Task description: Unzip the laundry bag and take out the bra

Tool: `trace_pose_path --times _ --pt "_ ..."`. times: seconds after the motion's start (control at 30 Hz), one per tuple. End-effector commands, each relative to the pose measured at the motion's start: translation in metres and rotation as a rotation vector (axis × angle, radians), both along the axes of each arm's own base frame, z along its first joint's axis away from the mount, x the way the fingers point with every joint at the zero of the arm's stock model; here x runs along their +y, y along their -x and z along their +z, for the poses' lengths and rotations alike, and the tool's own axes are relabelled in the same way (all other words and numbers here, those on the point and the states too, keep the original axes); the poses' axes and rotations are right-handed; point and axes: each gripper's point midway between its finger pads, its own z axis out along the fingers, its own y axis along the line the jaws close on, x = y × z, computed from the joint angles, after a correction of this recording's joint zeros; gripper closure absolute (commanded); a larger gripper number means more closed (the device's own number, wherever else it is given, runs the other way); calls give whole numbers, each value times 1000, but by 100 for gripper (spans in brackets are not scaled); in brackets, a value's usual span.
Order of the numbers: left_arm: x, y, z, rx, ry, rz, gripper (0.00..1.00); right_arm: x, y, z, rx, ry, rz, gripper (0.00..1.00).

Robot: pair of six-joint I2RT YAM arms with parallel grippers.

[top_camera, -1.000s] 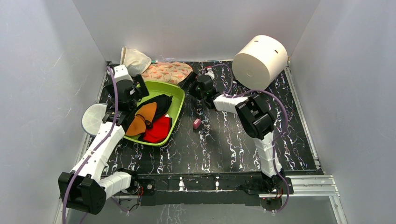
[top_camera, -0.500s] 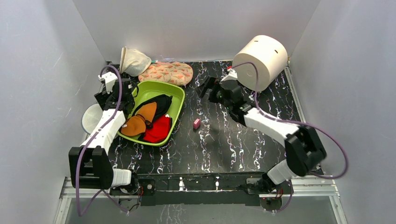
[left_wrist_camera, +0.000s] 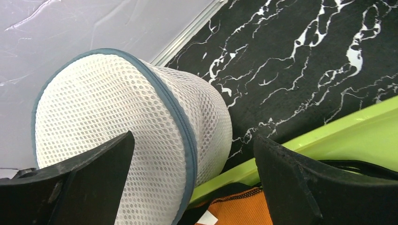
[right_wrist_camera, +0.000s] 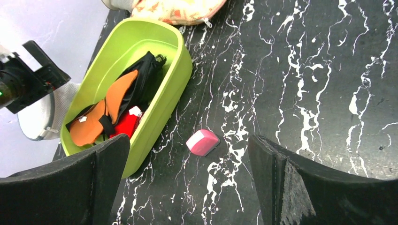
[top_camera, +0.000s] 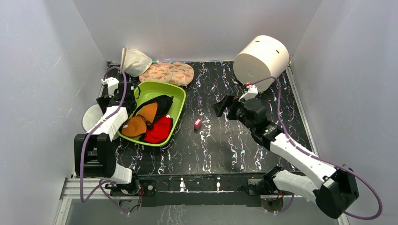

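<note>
The laundry bag [top_camera: 90, 118], round white mesh with a grey-blue zip line, lies on its side at the table's left edge, against the green tub [top_camera: 176, 108]. In the left wrist view the bag [left_wrist_camera: 117, 122] fills the left half; its zip looks shut and its contents are hidden. My left gripper [top_camera: 123, 96] is open and empty, hovering over the bag and the tub's rim [left_wrist_camera: 328, 136]. My right gripper [top_camera: 224, 107] is open and empty above the middle of the table. Orange, black and red garments [top_camera: 148, 119] lie in the tub.
A small pink block [top_camera: 197, 123] lies right of the tub, also in the right wrist view [right_wrist_camera: 202, 142]. A big white cylinder [top_camera: 261, 61] stands at the back right. A cream mesh pouch [top_camera: 136, 61] and a floral pouch [top_camera: 169, 72] lie at the back.
My right arm has drawn back from the far middle toward the right and nearer. My left arm has swung left from over the tub to beside the bag.
</note>
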Motion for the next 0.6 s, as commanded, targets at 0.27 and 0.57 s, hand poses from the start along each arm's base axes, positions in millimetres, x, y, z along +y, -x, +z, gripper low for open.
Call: trace_pose_path --times 0.27,0.57 --pt "25 6 -22 21 38 99 24 -11 19 -4 -1 54 37 2" --pt "21 0 -2 -52 77 63 68 27 39 -51 175 88 273 2"
